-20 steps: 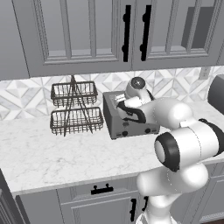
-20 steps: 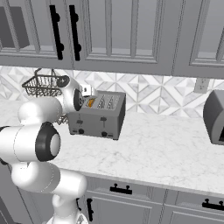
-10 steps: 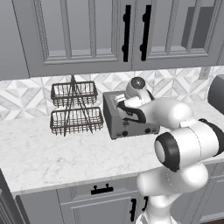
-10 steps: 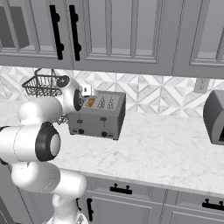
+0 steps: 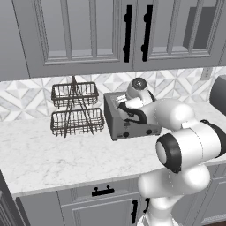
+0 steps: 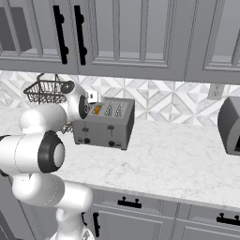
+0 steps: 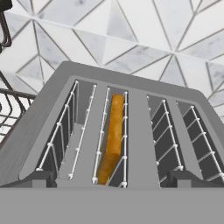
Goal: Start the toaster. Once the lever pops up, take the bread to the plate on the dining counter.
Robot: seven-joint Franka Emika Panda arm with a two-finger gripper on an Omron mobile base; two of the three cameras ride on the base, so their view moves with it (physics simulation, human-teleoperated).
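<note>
The bread [image 7: 112, 139] stands on edge in the second slot from the left of the toaster [image 7: 131, 131], which sits on the marble counter [image 5: 53, 154] beside a wire rack [image 5: 74, 110]. No lettering shows anywhere. The gripper [image 5: 120, 102] hovers above the slots, jaws spread wide, holding nothing.

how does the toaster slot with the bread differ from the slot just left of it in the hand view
The slot holding the bread is filled by a golden-orange slice standing on edge; the slot to its left holds nothing, so its grey floor shows. The bread slot lies nearer the middle of the toaster; the empty slot is the outermost one, beside the wire basket rack. Both have white wire guides along their sides.
</note>
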